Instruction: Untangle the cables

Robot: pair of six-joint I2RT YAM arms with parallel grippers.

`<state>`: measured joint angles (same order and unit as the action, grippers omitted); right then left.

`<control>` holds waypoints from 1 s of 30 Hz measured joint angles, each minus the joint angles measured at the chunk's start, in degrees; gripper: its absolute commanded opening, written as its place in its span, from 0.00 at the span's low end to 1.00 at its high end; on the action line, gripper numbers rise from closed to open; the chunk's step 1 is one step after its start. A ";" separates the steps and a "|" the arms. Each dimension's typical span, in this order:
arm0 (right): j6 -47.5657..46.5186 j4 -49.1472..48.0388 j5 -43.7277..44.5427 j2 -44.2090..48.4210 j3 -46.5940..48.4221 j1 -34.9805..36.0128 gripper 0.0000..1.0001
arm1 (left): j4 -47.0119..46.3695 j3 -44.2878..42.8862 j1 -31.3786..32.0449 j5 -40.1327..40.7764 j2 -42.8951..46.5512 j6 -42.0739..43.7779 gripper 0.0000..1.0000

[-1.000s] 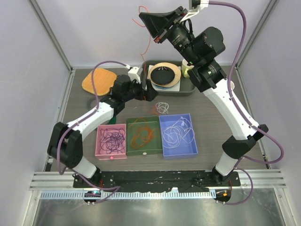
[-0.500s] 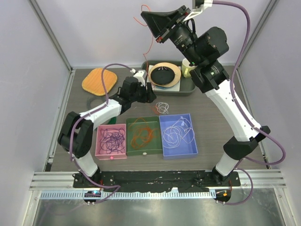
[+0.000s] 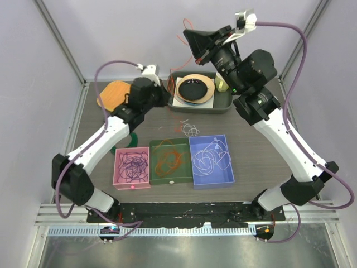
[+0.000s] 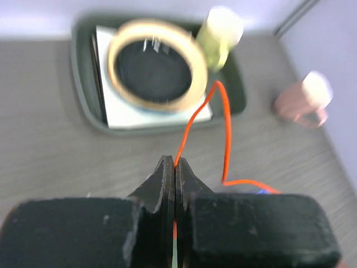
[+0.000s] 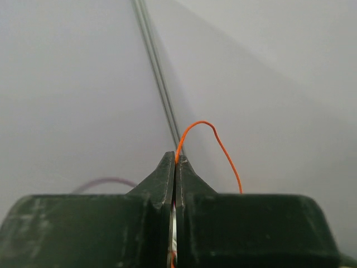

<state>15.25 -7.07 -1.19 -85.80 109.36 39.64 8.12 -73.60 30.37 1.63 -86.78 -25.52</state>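
pinching describes both arms. the left gripper (image 4: pixel 175 167) has its jaws shut on an orange cable (image 4: pixel 227 128), which rises from between its tips, arches ahead of it and drops back to its right side. the right gripper (image 5: pixel 175 162), raised well above the left one, is likewise clamped on an orange strand (image 5: pixel 201 121), whose short end curls out past its tips. whether it is the same wire i cannot tell.

the sorting looks well advanced. nearer the bases than either gripper, a pink tray (image 3: pixel 132 149) holds purple cables (image 3: pixel 133 166), a green tray (image 3: pixel 170 140) holds orange cables (image 3: pixel 170 159), and a blue tray (image 3: pixel 207 137) holds white cables (image 3: pixel 209 159). two things seem left: the held orange wire, not yet in its tray, and a small white tangle (image 3: pixel 191 129) on the table below and between the grippers.
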 measured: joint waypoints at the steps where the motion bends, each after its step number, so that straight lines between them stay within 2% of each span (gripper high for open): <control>1: -0.61 -0.07 0.85 0.83 -2.32 0.00 0.01 | 0.61 -2.34 0.00 1.09 1.31 -0.07 0.00; 6: -4.55 -0.87 4.98 4.42 -15.93 0.00 0.01 | 1.16 -10.64 0.00 1.66 8.66 -1.18 0.00; 11: -6.12 -1.86 4.00 5.60 -25.88 0.00 0.01 | 1.09 -13.09 0.00 0.33 13.97 -1.20 0.00; 14: -6.27 -2.01 0.90 6.29 -29.73 0.00 0.01 | 1.36 -13.94 -0.07 3.93 13.68 0.22 0.00; 18: -6.14 -1.81 -1.51 7.43 -31.28 0.00 0.01 | 4.55 -17.42 -1.84 5.64 8.15 0.28 0.00; 23: -2.62 -1.90 -4.55 9.92 -34.03 0.00 0.01 | 7.61 -13.25 -2.84 0.70 7.02 -2.56 0.00; 30: 5.03 -1.79 -10.29 11.30 -41.77 0.72 0.01 | 8.22 0.61 -0.15 -5.90 18.88 -9.38 0.00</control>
<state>20.27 -8.86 -11.49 -74.50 67.59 40.36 16.34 -72.99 30.22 -4.27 -67.90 -34.89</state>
